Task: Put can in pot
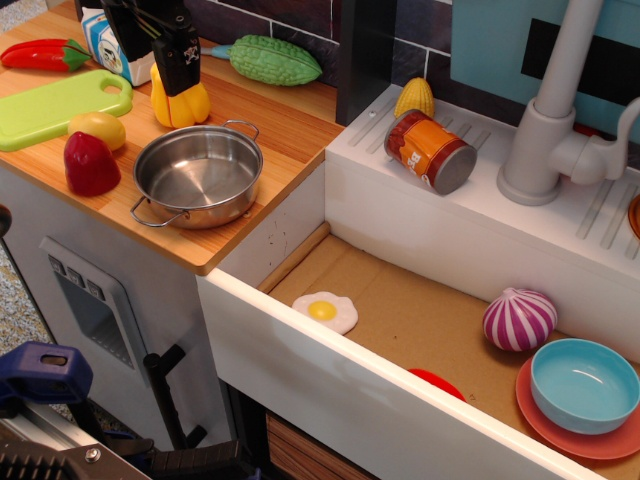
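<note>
Can-wise, your target sits far from the arm, so read the scene from the left: a red pepper (pixel 42 53) lies at the back corner of the wooden counter (pixel 290 135), with a green cutting board (pixel 55 105) in front of it and a yellow piece (pixel 98 128) and a dark red piece (pixel 90 163) beside the board. Your gripper (pixel 180 72) hangs at the back of the counter, right over a yellow pepper (pixel 182 104); you cannot tell from this view whether its jaws are parted or closed. Just in front sits the pot (pixel 199 175), upright, nothing inside. Further right, the can (pixel 430 151) lies on its side on the white ledge (pixel 400 185) behind the sink, near the tap (pixel 545 130), well apart from the pot. Down in the sink you see a fried egg (pixel 325 311), a purple onion (pixel 519 319) and a blue bowl (pixel 585 384) on an orange plate (pixel 535 405).
</note>
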Action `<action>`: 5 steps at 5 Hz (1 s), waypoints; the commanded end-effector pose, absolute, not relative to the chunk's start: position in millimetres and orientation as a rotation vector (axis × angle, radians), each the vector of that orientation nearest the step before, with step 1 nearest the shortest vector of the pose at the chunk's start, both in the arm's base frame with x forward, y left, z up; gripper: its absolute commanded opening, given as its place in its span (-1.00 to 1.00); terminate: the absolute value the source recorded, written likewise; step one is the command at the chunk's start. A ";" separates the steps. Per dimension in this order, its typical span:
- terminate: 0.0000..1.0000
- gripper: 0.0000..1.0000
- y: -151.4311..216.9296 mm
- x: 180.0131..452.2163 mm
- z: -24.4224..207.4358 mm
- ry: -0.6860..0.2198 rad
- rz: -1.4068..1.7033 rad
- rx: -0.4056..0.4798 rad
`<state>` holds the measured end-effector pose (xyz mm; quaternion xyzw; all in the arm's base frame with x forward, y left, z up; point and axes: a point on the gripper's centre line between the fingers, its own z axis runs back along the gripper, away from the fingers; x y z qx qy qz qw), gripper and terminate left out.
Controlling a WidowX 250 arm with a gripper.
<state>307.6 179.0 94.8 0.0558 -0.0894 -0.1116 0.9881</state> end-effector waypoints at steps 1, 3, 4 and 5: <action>-1.00 1.00 179.0 307.6 94.8 -0.179 -0.224 0.112; -1.00 1.00 116.1 339.2 111.6 -0.175 -0.068 0.130; -1.00 1.00 78.4 353.8 119.9 -0.186 0.052 0.129; -1.00 1.00 47.0 371.0 126.3 -0.200 0.179 0.088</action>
